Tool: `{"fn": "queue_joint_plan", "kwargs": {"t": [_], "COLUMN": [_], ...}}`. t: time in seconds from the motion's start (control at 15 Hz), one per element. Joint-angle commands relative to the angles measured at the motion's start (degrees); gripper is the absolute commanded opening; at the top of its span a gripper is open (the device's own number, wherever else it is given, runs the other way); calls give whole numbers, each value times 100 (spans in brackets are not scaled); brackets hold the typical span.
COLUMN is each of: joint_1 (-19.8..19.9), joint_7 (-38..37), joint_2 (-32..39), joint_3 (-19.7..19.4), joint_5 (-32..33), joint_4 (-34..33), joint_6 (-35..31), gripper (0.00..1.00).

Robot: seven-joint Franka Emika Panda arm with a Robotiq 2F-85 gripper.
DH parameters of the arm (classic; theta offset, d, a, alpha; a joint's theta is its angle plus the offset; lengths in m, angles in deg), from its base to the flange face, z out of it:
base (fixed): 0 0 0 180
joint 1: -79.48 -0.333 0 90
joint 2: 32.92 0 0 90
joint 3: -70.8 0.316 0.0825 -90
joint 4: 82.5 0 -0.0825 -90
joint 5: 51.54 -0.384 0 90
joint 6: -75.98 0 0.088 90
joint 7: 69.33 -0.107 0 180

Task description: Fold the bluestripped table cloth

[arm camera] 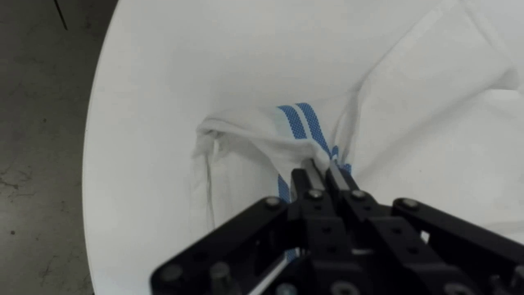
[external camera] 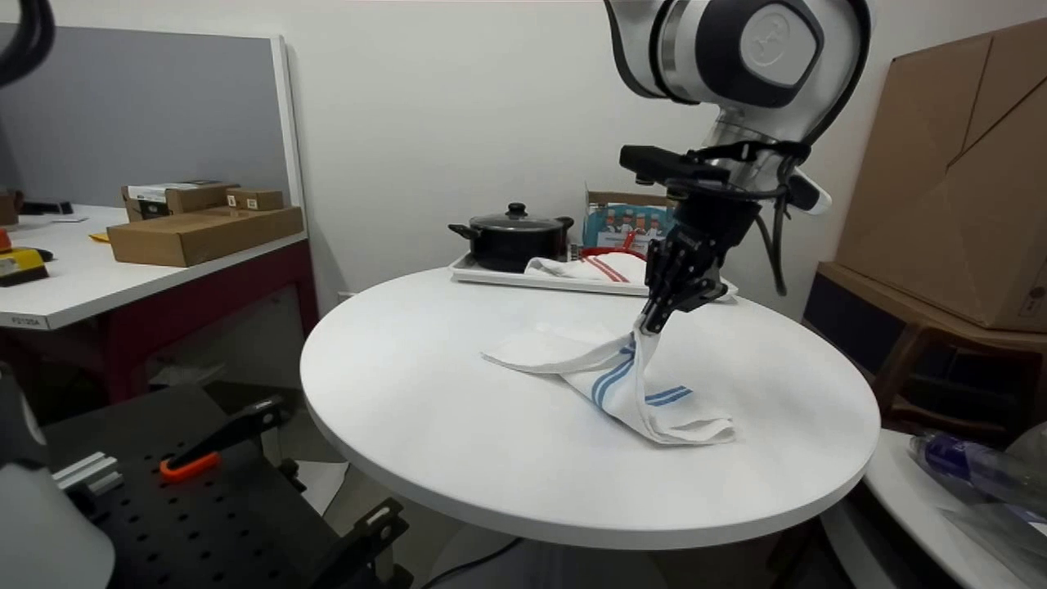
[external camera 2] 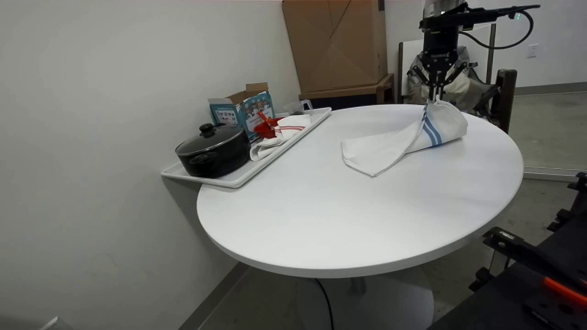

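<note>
- Gripper [external camera 2: 436, 96] fingers clamped on a pinch of blue-striped cloth [external camera 2: 406, 137], raised; rest of it lies on round table [external camera 2: 330, 220].
- Poss. slip: pinch looks small, so a quick pull cd. free it.
- Cloth's bunched at grip, so fold may set skewed/creased.
- Desk tag [external camera: 24, 321] & teal box [external camera 2: 259, 110] print: too small/blurry to read for sure.
- Arm emblem [external camera: 769, 39]: no legible txt.

Both exterior views share the whole counter [external camera: 458, 425], seen from above and well back: in an exterior view facing the wall [external camera: 442, 123], in an exterior view with the tray [external camera 2: 275, 151] to the left. Close up, the wrist view looks down past the end effector [arm camera: 322, 168].
</note>
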Motion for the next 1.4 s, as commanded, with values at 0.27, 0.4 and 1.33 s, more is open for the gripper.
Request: {"fn": "queue_joint_plan", "kwargs": {"t": [0.27,0.4,1.33], "joint_1": [129,166,-837], "joint_7": [40,42,-1113], "joint_2": [713,900,1201], "joint_3": [-207,-258,-530], "joint_5": [665,829,3111], "joint_4": [-1236,-1395,-2198], "joint_6": [1660,1747,219], "gripper": [3,4,38]}}
